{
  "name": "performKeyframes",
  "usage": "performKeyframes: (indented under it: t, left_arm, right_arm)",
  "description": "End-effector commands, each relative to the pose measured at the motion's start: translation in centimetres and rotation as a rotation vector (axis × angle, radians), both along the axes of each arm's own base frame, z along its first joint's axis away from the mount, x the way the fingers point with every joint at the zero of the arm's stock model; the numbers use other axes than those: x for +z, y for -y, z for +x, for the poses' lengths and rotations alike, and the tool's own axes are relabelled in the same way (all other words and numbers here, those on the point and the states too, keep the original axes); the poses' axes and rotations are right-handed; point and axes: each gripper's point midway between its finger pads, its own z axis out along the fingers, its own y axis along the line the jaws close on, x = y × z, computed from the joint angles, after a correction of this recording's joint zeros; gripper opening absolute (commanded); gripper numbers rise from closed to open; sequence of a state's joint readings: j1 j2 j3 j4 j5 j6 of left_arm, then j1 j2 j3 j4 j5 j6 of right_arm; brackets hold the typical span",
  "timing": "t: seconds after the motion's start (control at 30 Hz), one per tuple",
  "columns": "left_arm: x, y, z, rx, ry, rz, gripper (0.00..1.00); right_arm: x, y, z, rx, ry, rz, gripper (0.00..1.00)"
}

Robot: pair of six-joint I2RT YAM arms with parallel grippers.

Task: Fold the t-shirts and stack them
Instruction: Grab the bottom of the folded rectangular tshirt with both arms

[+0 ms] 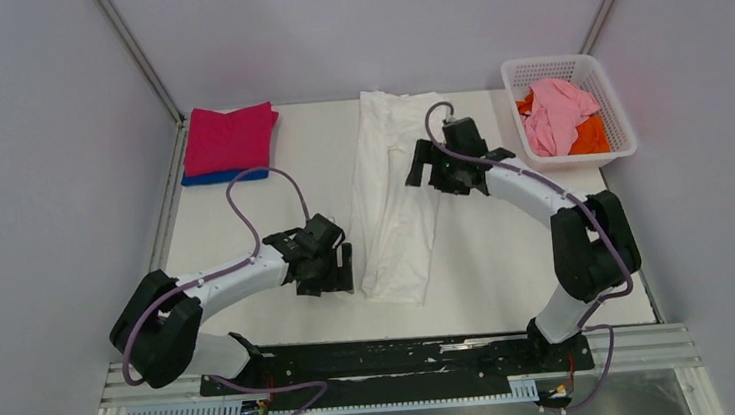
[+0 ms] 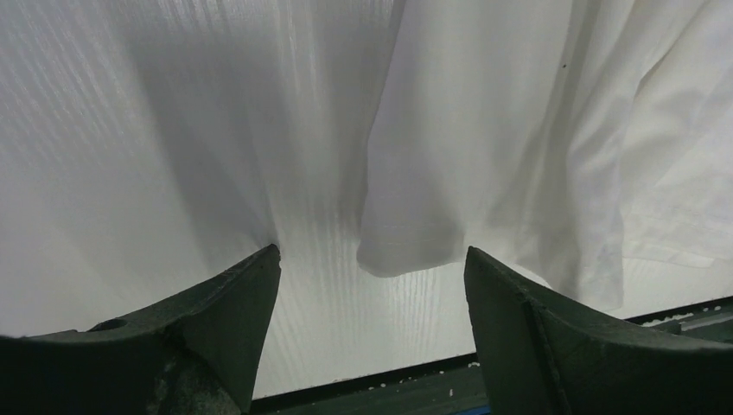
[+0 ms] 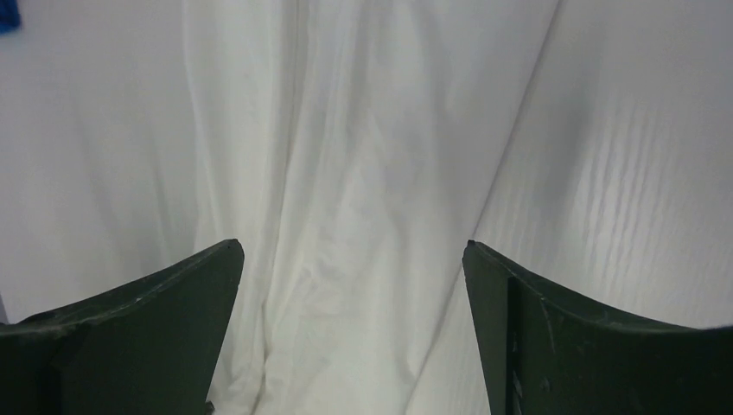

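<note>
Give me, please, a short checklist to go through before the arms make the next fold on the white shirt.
1. The white shirt lies as one long strip mid-table: ok.
2. Left jaws open by its near corner, gripping nothing: ok.
3. Right jaws open over its far half, gripping nothing: ok.
4. Cloth smooth: not ok, creases show in the right wrist view.
5. Pile ready, magenta shirt folded on blue shirt, far left: ok.

The blue tee (image 1: 223, 177) is mostly buried under the magenta tee (image 1: 229, 137), just a strip peeking out. Same deal in the basket (image 1: 618, 115): orange tee (image 1: 590, 136) under the pink tee (image 1: 556, 113).
</note>
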State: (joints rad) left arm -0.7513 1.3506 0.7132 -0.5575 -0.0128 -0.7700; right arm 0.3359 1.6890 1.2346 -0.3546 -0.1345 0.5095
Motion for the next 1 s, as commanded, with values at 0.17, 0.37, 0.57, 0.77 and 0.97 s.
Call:
performKeyframes:
  t: [0.17, 0.37, 0.57, 0.77, 0.97]
  left_arm:
    - [-1.1, 1.4, 1.2, -0.073, 0.001, 0.012, 0.81]
    - [-2.0, 0.6, 0.9, -0.101, 0.004, 0.112, 0.76]
    - [-2.8, 0.0, -0.3, -0.146, -0.02, 0.205, 0.72]
    - [-3.1, -0.4, -0.4, -0.148, -0.028, 0.244, 0.68]
    - [-3.1, -0.6, -0.4, -0.139, -0.028, 0.255, 0.66]
  right_arm:
    - [-4.2, -3.3, -13.4, 0.038, -0.222, 0.023, 0.9]
    - [-6.1, -4.0, -20.3, 0.155, -0.354, 0.06, 0.8]
    - [-7.1, -4.8, -24.8, 0.245, -0.442, 0.088, 0.7]
    - [-8.7, -5.8, -26.1, 0.278, -0.495, 0.039, 0.59]
    - [-10.3, -6.5, -27.0, 0.277, -0.548, 0.005, 0.51]
